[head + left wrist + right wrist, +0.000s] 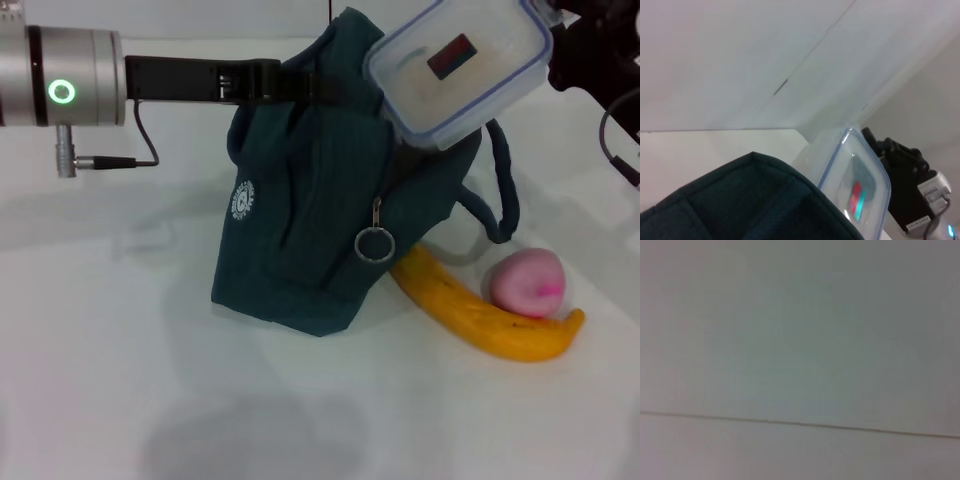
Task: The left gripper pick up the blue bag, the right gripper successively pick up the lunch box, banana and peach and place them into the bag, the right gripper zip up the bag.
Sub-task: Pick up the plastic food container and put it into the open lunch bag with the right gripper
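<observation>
1. Left gripper (268,82): black, flat and slim, reaching in from the left at the top of the bag; fingers pressed together on the bag's upper left edge, pinching the fabric and holding it up.
2. Left arm behind it: a silver cylinder with a lit green ring (62,92) and a thin black cable looping below.
3. Right gripper (566,40): black, at the far right; gripping the lunch box by its right end, though whether the fingers are clamped tight cannot be told.
4. Lunch box (460,67): clear plastic, rectangular with rounded corners, blue-rimmed clip lid, a small red-and-dark label on top; tilted, held in the air over the bag's upper right opening, its lower left corner just at the fabric.
5. Blue bag (310,210): dark teal, ribbed soft cloth, slumped upright on the table, a round white logo on its left face, a metal zip pull with a ring (374,243) hanging at the front, a cord handle looping out to the right.
6. Banana (480,318): yellow, curved, lying on the table just right of the bag's base.
7. Peach (529,283): pink, rounded, resting against the banana's far side near its right end.
8. Table (120,380): plain, smooth, white.
</observation>
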`<state>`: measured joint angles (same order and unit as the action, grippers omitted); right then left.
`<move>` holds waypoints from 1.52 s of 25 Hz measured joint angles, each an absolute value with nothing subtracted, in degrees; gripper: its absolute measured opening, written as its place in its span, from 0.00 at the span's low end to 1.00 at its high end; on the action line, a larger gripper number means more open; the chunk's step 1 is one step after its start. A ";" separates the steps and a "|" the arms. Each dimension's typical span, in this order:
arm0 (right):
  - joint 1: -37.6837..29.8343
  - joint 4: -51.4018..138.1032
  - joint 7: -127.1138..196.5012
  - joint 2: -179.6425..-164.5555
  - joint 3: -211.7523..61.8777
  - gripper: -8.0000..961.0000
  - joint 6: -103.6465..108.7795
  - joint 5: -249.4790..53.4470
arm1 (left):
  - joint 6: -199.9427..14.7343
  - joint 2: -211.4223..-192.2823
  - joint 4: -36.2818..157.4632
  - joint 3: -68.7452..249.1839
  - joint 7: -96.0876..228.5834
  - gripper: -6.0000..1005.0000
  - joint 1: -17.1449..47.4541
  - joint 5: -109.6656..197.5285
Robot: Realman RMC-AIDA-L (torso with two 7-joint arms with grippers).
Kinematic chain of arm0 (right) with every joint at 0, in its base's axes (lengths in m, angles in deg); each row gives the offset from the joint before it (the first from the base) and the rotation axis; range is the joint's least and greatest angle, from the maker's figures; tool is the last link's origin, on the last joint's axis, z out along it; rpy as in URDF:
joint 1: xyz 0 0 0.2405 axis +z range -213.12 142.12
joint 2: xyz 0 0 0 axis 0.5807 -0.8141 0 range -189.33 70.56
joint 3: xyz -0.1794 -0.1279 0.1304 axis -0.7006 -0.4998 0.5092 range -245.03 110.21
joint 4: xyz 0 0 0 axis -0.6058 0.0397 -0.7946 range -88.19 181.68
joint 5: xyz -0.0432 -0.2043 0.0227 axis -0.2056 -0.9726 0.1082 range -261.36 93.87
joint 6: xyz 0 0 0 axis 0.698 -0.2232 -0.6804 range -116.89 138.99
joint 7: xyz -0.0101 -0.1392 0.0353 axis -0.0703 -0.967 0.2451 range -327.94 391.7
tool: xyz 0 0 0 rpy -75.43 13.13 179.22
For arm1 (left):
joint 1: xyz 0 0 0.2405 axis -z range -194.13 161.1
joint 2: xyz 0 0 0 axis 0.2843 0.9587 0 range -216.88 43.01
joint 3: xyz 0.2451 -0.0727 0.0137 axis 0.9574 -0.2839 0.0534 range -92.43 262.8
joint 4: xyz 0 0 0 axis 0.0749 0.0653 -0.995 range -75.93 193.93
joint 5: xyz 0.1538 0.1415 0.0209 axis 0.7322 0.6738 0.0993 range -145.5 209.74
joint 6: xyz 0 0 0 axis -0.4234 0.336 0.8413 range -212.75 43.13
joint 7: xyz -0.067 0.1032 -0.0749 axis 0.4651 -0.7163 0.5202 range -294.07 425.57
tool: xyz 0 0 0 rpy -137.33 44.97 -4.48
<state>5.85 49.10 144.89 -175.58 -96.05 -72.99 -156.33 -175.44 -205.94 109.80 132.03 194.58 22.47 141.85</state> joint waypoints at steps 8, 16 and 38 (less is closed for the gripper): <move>9.55 48.85 142.70 -175.58 -102.59 0.11 -69.36 -157.19 | -173.27 -206.18 109.50 132.03 193.87 0.06 22.61 141.37; 10.85 48.25 139.29 -175.58 -103.43 0.13 -69.13 -156.74 | -173.15 -205.72 107.14 132.23 193.73 0.06 23.72 140.31; 18.60 49.50 136.20 -175.58 -108.96 0.17 -60.88 -162.36 | -173.76 -205.97 107.12 136.25 193.91 0.06 25.14 137.36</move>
<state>18.60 49.50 136.20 -175.58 -108.96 -60.88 -162.36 -173.76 -205.97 107.12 136.25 193.91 25.14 137.36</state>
